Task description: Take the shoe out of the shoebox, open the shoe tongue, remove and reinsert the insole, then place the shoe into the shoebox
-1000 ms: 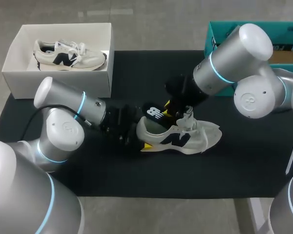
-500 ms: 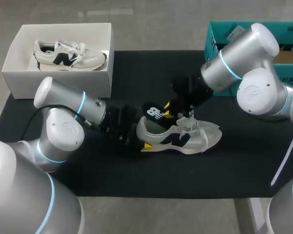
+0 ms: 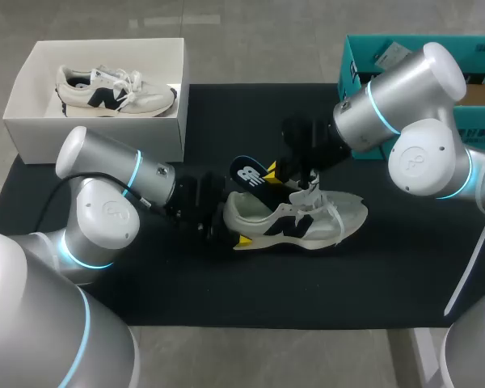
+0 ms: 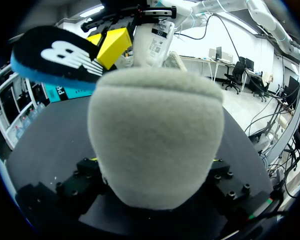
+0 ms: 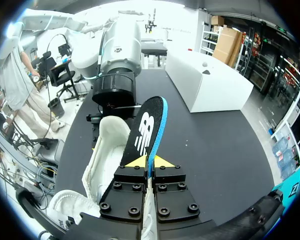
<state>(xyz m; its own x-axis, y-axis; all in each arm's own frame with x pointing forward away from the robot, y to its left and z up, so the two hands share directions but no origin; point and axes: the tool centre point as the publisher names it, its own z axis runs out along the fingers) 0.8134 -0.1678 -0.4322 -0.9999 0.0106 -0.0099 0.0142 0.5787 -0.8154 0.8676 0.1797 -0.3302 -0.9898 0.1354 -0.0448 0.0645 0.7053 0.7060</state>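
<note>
Our left gripper [image 3: 234,234] is clenched on the heel of the shoe [image 3: 299,225], which sits upright on its sole at the middle of the black mat [image 3: 186,279], toe pointing right. Our right gripper [image 5: 149,161] grasps the dark insole [image 5: 146,127] edge-on between its yellow tips. The insole's heel end tilts up and to the left above the shoe's opening; we cannot tell whether its front end is inside the shoe. The white shoebox [image 3: 97,133] sits at the far left, well apart, with a second shoe [image 3: 113,90] inside.
</note>
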